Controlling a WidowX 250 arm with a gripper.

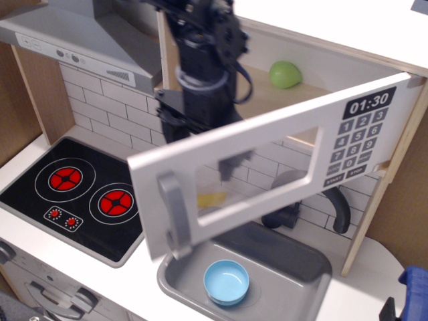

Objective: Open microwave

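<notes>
The wide white wooden toy microwave is seen with its door swung well out on its right-hand hinge, above the grey sink. The black gripper is glimpsed behind the door's clear window; whether its jaws are apart cannot be told.

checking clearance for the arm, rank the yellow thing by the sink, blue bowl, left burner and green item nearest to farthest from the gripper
Gripper is behind the microwave window.
1. Yellow piece, just below.
2. Blue bowl in the sink, and green item up in the cavity: too close to call.
3. Left burner, far left.
</notes>
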